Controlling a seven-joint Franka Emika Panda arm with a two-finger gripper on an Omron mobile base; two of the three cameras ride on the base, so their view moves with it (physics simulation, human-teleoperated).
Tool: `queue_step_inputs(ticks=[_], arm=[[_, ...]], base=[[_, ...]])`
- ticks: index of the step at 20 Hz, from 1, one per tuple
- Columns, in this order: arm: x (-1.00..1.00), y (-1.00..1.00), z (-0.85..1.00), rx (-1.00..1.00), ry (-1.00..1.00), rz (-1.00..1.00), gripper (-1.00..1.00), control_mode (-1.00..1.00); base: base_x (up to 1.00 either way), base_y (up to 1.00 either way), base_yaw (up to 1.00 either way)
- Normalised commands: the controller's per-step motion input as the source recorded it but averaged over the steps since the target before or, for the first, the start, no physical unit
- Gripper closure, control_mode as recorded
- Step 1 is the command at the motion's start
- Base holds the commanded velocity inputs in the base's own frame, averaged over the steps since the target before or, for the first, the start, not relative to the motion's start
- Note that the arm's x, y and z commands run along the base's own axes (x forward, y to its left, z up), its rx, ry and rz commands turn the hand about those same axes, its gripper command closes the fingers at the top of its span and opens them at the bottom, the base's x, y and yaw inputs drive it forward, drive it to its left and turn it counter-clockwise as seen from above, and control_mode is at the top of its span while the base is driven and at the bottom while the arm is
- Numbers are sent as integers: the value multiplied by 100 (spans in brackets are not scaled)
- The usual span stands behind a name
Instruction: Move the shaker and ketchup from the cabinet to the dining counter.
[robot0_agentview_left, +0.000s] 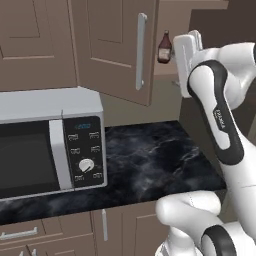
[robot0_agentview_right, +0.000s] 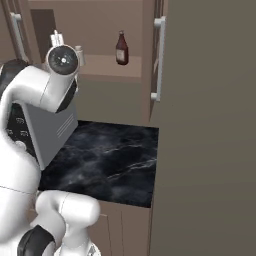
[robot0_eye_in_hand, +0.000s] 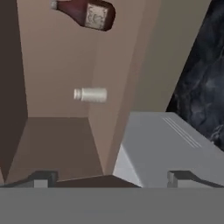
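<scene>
Two things wait on the open cabinet (robot0_agentview_right: 107, 67) shelf: the shaker (robot0_eye_in_hand: 91, 94) straight ahead of the gripper (robot0_eye_in_hand: 111, 178), the ketchup (robot0_eye_in_hand: 89, 14) farther along beyond it. Fingertips stand wide apart, holding nothing. The microwave (robot0_eye_in_hand: 168, 146) top lies well below the hand. Best to advance squarely, straddle the shaker's body below its cap, then close gently so it doesn't tip.

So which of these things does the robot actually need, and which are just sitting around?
Needed for the job:
- ketchup, on the shelf
- shaker, on the same shelf
- cabinet, door open
- gripper, jaws open, holding nothing

Just sitting around:
- microwave
- black worktop
</scene>
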Motion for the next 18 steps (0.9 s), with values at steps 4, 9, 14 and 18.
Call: queue_step_inputs(ticks=[4, 9, 14, 18], arm=[[59, 30, -11, 19, -16, 20, -100, -100], [58, 60, -13, 12, -9, 18, -100, -100], [14, 67, 1, 2, -1, 17, -100, -100], [-53, 65, 10, -1, 0, 24, -100, -100]], base=[[0, 0, 0], [0, 0, 0], [0, 0, 0], [0, 0, 0]])
